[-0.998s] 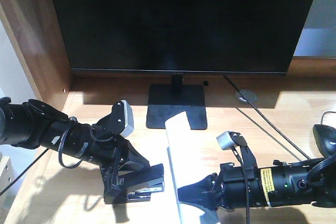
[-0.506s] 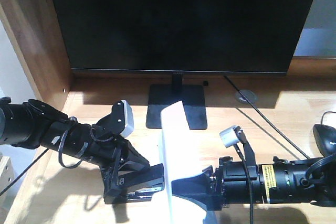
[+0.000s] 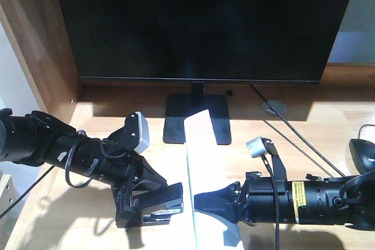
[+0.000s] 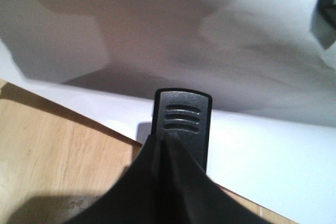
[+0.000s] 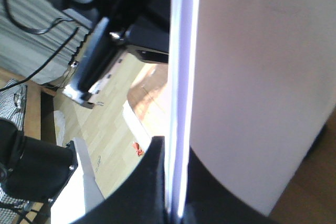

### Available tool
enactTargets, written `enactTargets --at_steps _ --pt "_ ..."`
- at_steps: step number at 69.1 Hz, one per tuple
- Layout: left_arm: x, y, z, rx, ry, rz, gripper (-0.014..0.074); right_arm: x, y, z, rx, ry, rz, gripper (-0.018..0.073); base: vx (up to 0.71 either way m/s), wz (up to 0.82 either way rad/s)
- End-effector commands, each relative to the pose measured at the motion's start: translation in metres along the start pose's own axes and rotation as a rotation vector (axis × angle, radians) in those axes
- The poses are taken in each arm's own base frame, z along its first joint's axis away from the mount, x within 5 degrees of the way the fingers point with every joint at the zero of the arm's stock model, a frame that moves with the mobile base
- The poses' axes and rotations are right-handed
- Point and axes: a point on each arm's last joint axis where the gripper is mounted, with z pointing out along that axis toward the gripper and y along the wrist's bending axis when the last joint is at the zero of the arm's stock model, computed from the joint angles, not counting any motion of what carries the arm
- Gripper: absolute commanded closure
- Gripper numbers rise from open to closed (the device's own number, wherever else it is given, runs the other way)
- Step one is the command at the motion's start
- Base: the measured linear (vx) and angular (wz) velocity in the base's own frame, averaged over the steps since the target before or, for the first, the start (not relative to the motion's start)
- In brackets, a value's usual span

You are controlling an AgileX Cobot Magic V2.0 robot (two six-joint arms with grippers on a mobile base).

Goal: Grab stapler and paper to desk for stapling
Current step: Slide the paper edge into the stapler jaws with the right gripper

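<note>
On the table [image 3: 328,136], before the monitor [image 3: 199,21]: left hand [image 3: 153,203] clamped on the stapler [image 3: 155,208]; right hand [image 3: 220,209] pinching the paper [image 3: 199,162], held on edge just beside the stapler.

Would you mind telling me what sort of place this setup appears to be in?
Most likely an office workstation: a large dark monitor stands on a light-wood desk, with a cable grommet and a mouse at the right edge.
</note>
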Motion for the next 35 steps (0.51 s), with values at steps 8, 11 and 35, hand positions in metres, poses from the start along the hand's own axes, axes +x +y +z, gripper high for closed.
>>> enactTargets --at_steps 8,11,35 --pt "-0.020 -0.002 -0.010 -0.004 -0.079 0.019 0.0603 -0.010 0.004 -0.002 0.004 -0.045 0.124 0.0562 0.00 0.00" --pt "-0.020 -0.002 -0.010 -0.004 -0.079 0.019 0.0603 -0.009 0.001 -0.002 0.031 -0.041 0.182 0.0562 0.00 0.00" --pt "-0.020 -0.002 -0.010 -0.004 -0.079 0.019 0.0603 0.003 -0.017 -0.015 0.370 0.058 0.343 0.0562 0.00 0.00"
